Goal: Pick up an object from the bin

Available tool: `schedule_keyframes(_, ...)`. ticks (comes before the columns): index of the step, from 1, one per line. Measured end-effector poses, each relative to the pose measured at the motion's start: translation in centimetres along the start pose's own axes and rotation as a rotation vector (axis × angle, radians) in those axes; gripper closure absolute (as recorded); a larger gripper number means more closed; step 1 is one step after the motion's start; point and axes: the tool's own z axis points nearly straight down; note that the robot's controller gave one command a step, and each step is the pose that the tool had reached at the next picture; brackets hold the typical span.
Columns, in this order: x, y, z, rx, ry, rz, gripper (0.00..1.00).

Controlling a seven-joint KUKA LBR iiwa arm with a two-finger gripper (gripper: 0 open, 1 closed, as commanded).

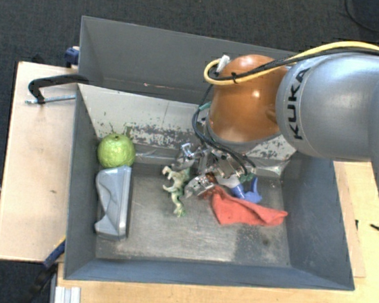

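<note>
Nearest lies the red cloth (pixel 244 211), soft and light, and just left of it the small pale-green toy figure (pixel 176 183), likely light, stiff and best pinched across its body, close beside the hand (pixel 207 173), whose opening I cannot tell.

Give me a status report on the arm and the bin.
Gripper low at bin centre, at pale green toy figure. Red cloth close beside it. Green apple, grey pouch off at left.

Blue thing (pixel 251 186) partly under red cloth (pixel 242 212)
</note>
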Motion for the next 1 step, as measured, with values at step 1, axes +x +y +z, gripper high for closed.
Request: schedule_keyframes(1, 0.08, 0.06, -0.81, -0.002, 0.005, 0.000, 1.00)
